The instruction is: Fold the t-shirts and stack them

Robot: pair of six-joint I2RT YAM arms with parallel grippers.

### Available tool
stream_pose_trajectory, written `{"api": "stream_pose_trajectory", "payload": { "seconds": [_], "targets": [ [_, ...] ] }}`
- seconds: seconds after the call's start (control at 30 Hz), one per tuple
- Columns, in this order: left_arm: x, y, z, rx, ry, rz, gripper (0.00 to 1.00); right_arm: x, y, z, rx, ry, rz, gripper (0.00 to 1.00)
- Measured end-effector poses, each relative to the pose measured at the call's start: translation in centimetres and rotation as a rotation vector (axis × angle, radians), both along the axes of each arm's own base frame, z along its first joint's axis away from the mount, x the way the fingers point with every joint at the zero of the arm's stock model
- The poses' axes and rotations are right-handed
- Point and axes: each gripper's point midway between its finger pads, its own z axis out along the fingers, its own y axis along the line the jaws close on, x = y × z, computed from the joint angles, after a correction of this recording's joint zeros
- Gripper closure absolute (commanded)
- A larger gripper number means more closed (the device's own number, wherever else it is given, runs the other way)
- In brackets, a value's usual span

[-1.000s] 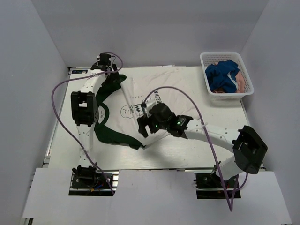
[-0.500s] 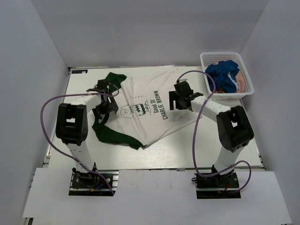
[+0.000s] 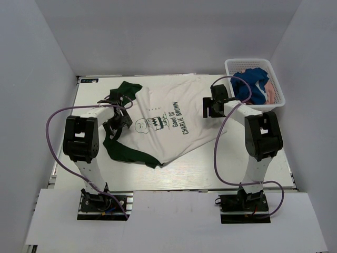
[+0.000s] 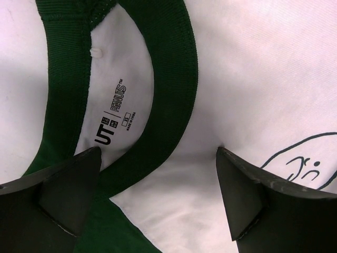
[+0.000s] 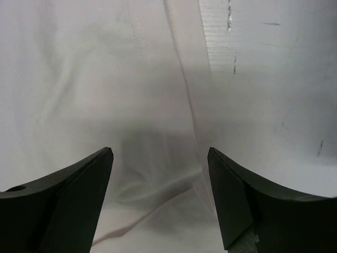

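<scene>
- The cream t-shirt [image 3: 174,124] lies spread print-up on the tabletop [image 3: 253,150]. Its long axis runs across in front of me, with the collar toward my left arm and the hem toward my right. One dark green sleeve points to the far side and one to the near side.
- My left claw [image 4: 158,158] is wide open and holds nothing. It hangs close over the green collar [image 4: 171,79], with the neck label [image 4: 113,124] just ahead of one finger. I cannot tell whether the tips touch the cloth.
- My right claw [image 5: 159,154] also stands wide apart and empty. It sits over the hem [image 5: 187,79], whose edge runs away from me through the gap. There is cloth under one finger and bare tabletop under the other.
- Each arm is therefore at its own end of the shirt, with the cloth directly beneath it and not off to a side.
- I judge the coming move to be a pinch at both ends. For the right claw, it turns on the hem edge lying inside the gap, so closing straight down should catch it.
- The blue shirt [image 3: 250,84] and pink shirt [image 3: 271,94] are bunched in the white basket [image 3: 231,97] at the far right, just beyond my right claw.
- Nothing is folded or stacked yet, so I reckon the task is near its start.
</scene>
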Motion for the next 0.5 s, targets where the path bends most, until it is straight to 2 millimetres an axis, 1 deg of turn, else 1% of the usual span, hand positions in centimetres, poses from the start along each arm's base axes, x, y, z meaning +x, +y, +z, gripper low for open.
{"api": "stream_pose_trajectory", "payload": {
  "seconds": [0.03,0.07,0.13,0.17,0.2,0.23,0.3,0.33,0.37,0.4,0.5],
  "targets": [
    [0.0,0.0,0.0,0.000,0.000,0.001,0.00,0.0,0.0,-0.2,0.005,0.006,0.002,0.28],
    [0.0,0.0,0.0,0.000,0.000,0.002,0.00,-0.1,0.1,-0.5,0.013,0.016,0.006,0.39],
    [0.0,0.0,0.0,0.000,-0.001,0.003,0.00,-0.4,0.1,-0.8,0.019,0.032,0.009,0.52],
    [0.0,0.0,0.0,0.000,-0.001,0.003,0.00,-0.5,0.1,-0.9,0.023,0.040,0.007,0.65],
    [0.0,0.0,0.0,0.000,0.000,0.004,0.00,-0.6,0.1,-0.9,0.025,0.044,0.007,0.68],
    [0.0,0.0,0.0,0.001,0.001,0.006,0.00,-0.6,0.1,-0.9,0.029,0.044,-0.004,0.68],
    [0.0,0.1,0.0,0.002,0.001,0.011,0.00,-0.7,-0.2,-1.0,0.023,0.044,-0.020,0.72],
    [-0.1,0.1,0.0,0.004,0.001,0.015,0.00,-0.8,-0.4,-1.1,0.016,0.047,-0.026,0.76],
    [-0.1,0.1,0.1,0.005,0.001,0.016,0.00,-1.1,-0.6,-1.2,0.010,0.048,-0.031,0.95],
    [-0.1,0.2,0.1,0.005,0.002,0.019,0.00,-1.5,-0.9,-1.3,-0.004,0.052,-0.031,1.00],
    [-0.2,0.3,0.1,0.005,0.004,0.028,0.00,-3.2,-1.7,-1.4,-0.018,0.067,-0.057,1.00]
  ]
}}
